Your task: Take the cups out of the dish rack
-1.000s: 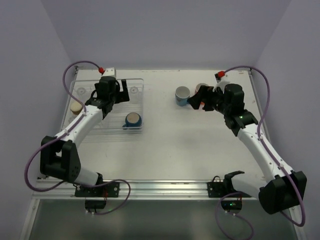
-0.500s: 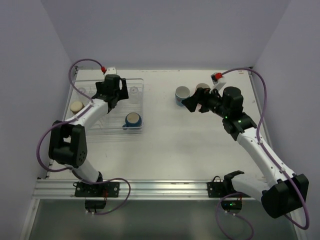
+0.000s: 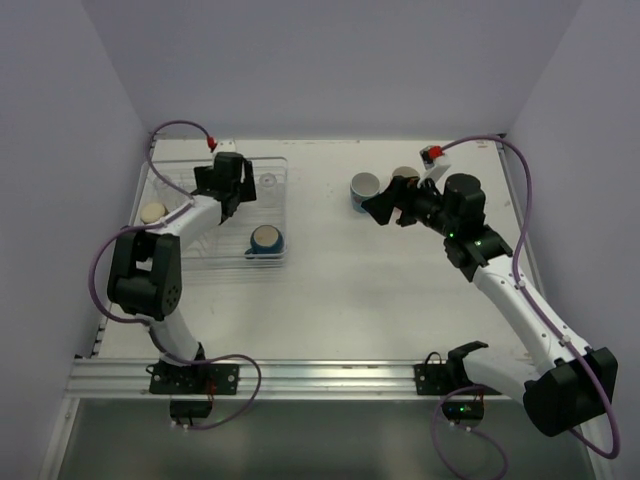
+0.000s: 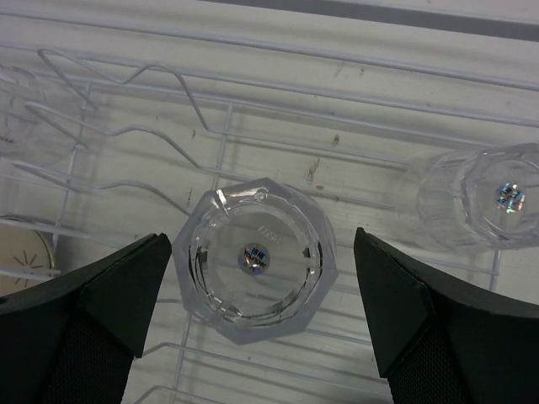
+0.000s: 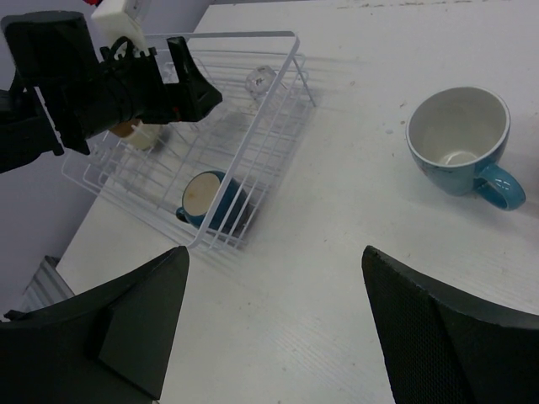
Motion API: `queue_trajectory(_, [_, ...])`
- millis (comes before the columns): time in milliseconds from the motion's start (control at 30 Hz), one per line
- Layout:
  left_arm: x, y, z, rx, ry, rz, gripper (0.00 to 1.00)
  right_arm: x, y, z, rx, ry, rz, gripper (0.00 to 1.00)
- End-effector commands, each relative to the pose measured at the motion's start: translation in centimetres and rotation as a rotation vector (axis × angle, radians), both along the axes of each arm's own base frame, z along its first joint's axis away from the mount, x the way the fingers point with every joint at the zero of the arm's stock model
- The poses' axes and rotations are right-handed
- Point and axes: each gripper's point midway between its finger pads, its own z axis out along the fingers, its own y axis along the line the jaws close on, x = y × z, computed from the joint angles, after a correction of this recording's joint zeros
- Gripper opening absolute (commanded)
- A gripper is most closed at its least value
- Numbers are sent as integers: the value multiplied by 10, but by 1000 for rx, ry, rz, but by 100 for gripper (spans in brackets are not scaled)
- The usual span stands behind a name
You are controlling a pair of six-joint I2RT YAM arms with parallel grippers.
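Recentred left gripper (image 4: 259,240), spread wide, astride clear cup (image 4: 257,257) in dish rack (image 5: 246,139), grasp pending; shifted right gripper (image 5: 274,252), spread and empty, slightly left.

My left arm (image 3: 185,225) and right arm (image 3: 520,290) are white tubes with chunky black joints. A purple cable (image 3: 535,180) loops along each, with a red plug (image 3: 433,154) near the wrist. My left tool (image 4: 261,240) and right tool (image 5: 274,252) have broad, matte black wedge fingers (image 4: 93,303).
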Motion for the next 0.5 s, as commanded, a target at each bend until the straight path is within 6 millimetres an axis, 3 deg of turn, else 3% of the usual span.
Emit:
queue_trajectory(0, [14,8,8,28,-13,27,100,1,7,7,10,-31,31,86])
queue_trajectory(133, [18,1,11,4,-33,-2,96,2,9,5,7,-28,34,86])
queue_trajectory(400, [14,-5,29,-32,-84,-34,48,-1,20,3,12,-16,66,85])
queue_trajectory(467, [12,-7,41,-54,-103,-40,43,-4,24,4,27,-14,76,85])
